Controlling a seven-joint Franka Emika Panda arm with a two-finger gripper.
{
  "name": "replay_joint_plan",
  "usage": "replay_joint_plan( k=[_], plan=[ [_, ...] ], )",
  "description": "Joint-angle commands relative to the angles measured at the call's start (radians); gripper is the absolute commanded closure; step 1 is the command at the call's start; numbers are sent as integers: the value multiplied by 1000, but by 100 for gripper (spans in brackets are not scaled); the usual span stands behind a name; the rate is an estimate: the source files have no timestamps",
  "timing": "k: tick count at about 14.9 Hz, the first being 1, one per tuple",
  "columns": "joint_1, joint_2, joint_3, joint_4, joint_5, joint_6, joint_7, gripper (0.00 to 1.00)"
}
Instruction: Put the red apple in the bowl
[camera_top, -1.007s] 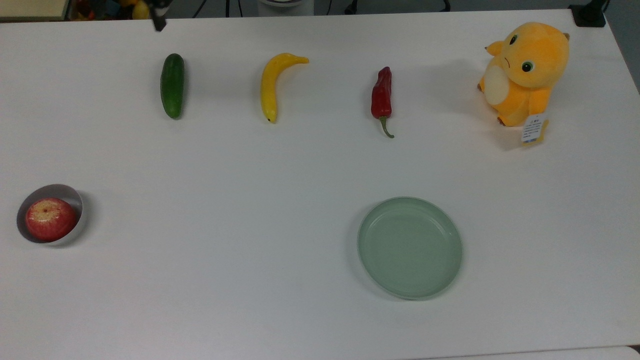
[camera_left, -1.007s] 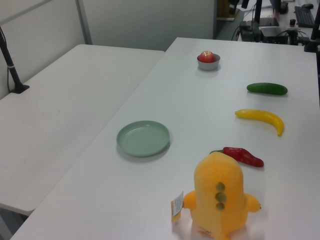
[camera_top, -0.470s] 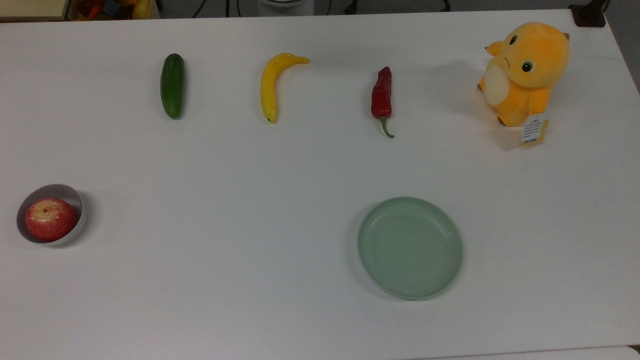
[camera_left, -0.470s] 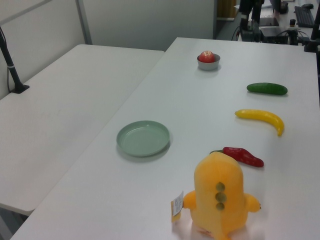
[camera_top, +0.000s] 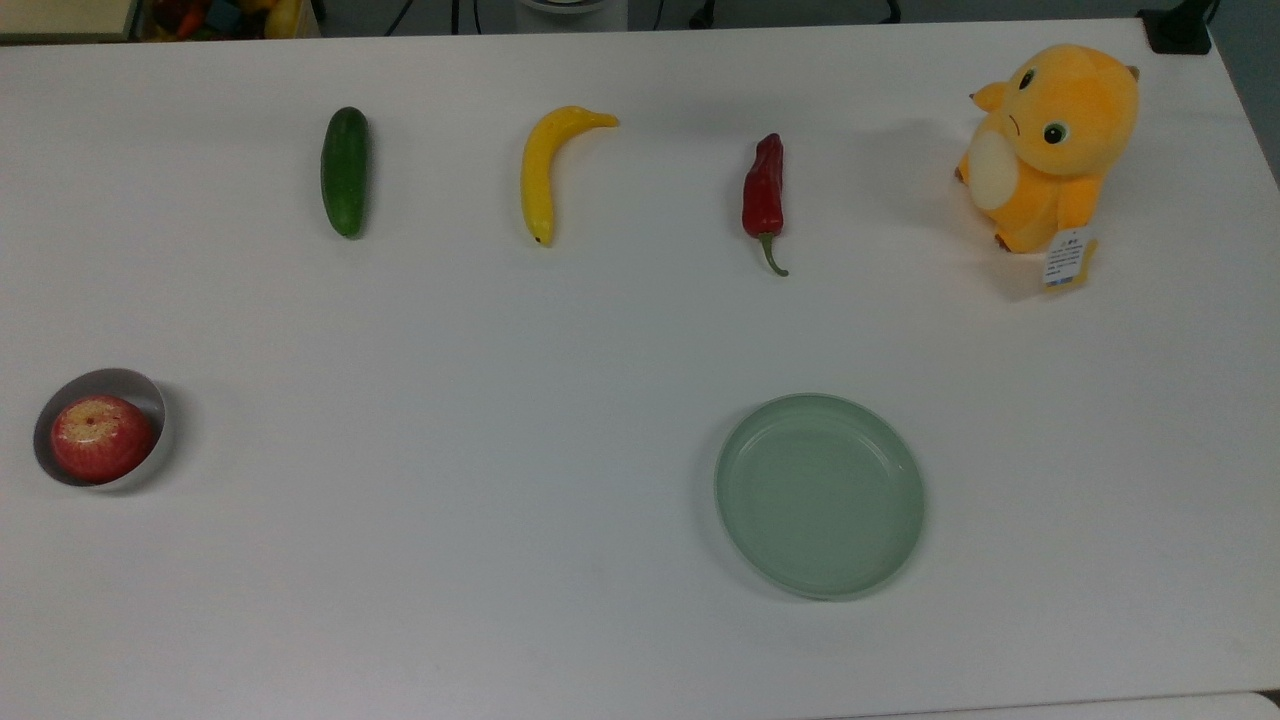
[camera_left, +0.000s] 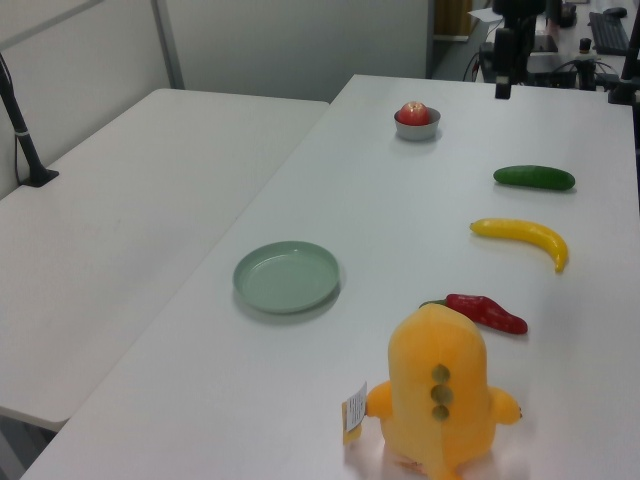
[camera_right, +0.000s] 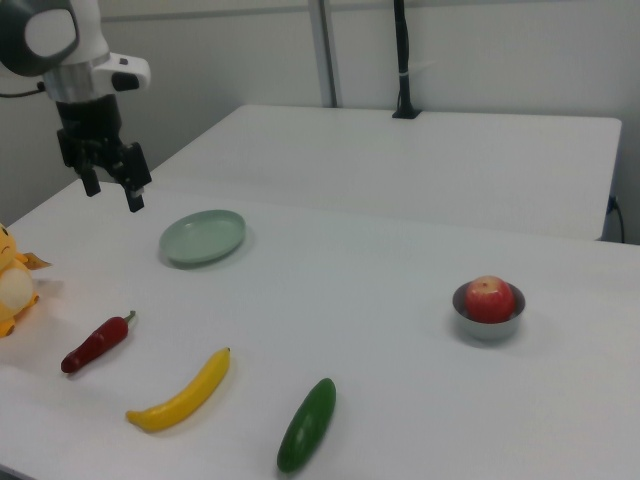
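The red apple sits inside the small grey bowl at the top view's left edge. The left view has the apple in the bowl at the far end of the table. In the right view the apple rests in the bowl at the right. My gripper hangs open and empty at the right view's upper left, high above the table and far from the bowl. In the left view, the gripper is at the top, its tip overlapping the table's far edge.
A green cucumber, a yellow banana and a red chili pepper lie in a row on the white table. An orange plush toy stands at the top view's upper right. A pale-green plate lies nearer the front.
The gripper's tip left the top view's upper edge. In the left view the gripper came lower and slightly right. The apple and bowl have not moved.
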Motion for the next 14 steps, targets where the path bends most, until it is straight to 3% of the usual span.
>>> replay_joint_plan(
  k=[1, 5, 8, 10, 14],
  plan=[
    [-10, 73, 18, 41, 8, 66, -56, 0],
    [-19, 103, 16, 75, -11, 84, -150, 0],
    [-25, 106, 4, 107, -81, 78, -234, 0],
    [-25, 100, -37, 121, -75, 74, -241, 0],
    [-30, 97, -37, 118, -70, 72, -227, 0]
  ],
)
